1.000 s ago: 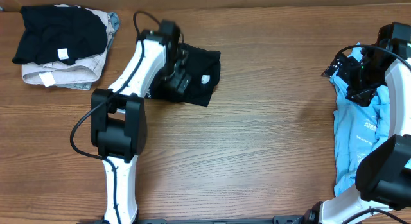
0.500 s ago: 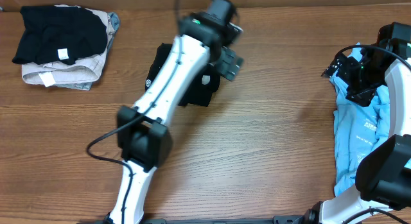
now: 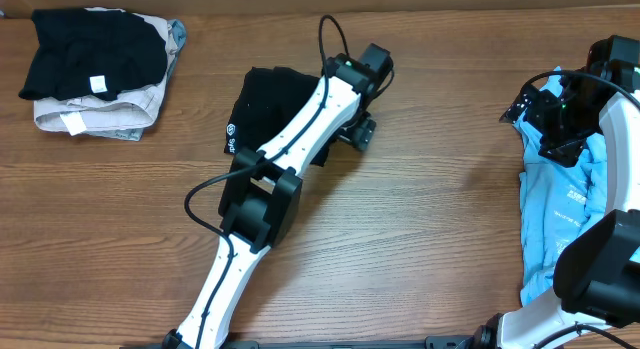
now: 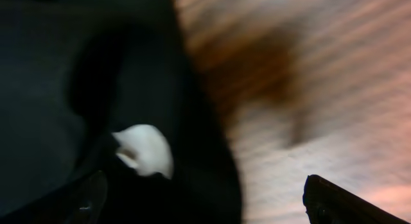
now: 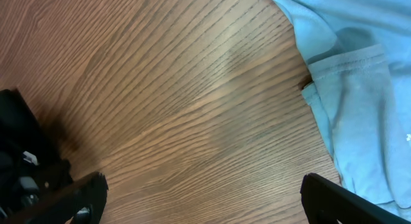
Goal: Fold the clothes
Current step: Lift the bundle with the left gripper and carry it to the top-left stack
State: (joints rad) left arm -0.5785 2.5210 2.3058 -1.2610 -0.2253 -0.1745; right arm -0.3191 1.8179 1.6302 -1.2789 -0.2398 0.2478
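Black garment [image 3: 262, 101] sits upper centre of the overhead view, a compact bundle partly under the left arm. Its long axis seems to run left-right, with the logo at its lower-left edge and the white tag [image 4: 144, 150] on top. Light blue T-shirt [image 3: 553, 214] lies along the right edge, long axis top to bottom. Left gripper [image 3: 356, 130] is at the bundle's right edge, fingers wide and empty. Right gripper [image 5: 204, 201] is over bare bench [image 3: 430, 239] beside the shirt, fingers wide and empty.

Risks: a left finger may snag the bundle and unfold it. The right fingers may pinch only one layer, so the shirt bunches.

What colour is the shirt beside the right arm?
The shirt is light blue, clearest in the overhead view.
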